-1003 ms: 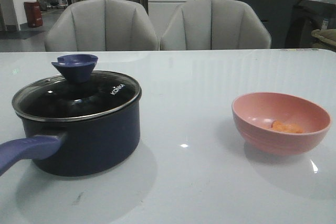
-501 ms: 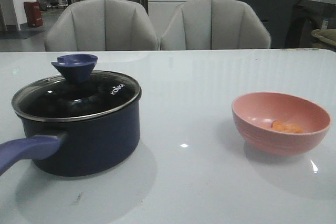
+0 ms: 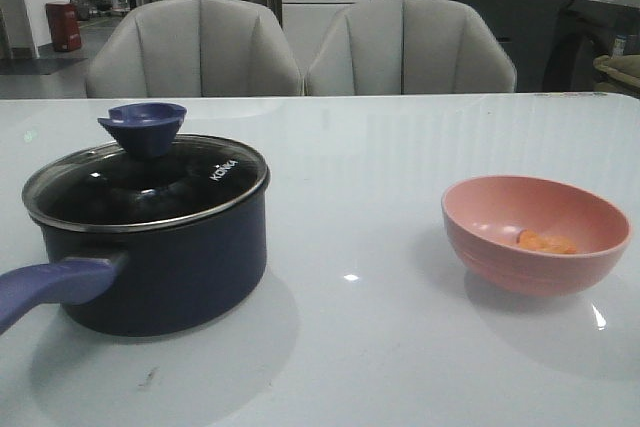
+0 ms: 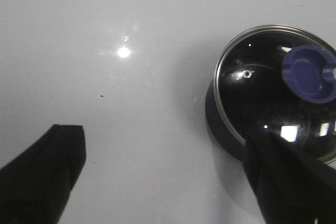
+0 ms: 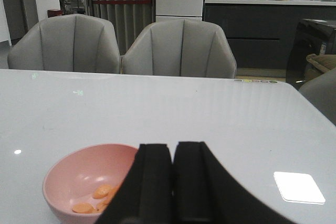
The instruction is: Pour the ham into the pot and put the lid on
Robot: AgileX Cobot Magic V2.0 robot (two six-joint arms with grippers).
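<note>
The dark navy pot [image 3: 165, 267] stands at the left of the table, its purple-blue handle [image 3: 45, 287] toward the front. The glass lid [image 3: 145, 187] with a blue knob [image 3: 143, 125] rests on it. Orange-pink ham [image 3: 545, 242] lies in the pink bowl [image 3: 535, 237] at the right. Neither gripper shows in the front view. In the left wrist view, my left gripper [image 4: 163, 177] is open above bare table beside the pot [image 4: 220, 119] and lid [image 4: 278, 82]. In the right wrist view, my right gripper [image 5: 173, 148] is shut and empty, beside the bowl [image 5: 79, 177] holding ham [image 5: 100, 195].
Two grey chairs [image 3: 300, 47] stand behind the table's far edge. The white glossy table [image 3: 350, 347] stretches between pot and bowl.
Pot, lid and bowl stay in place. The ham chunks in the bowl look unchanged.
</note>
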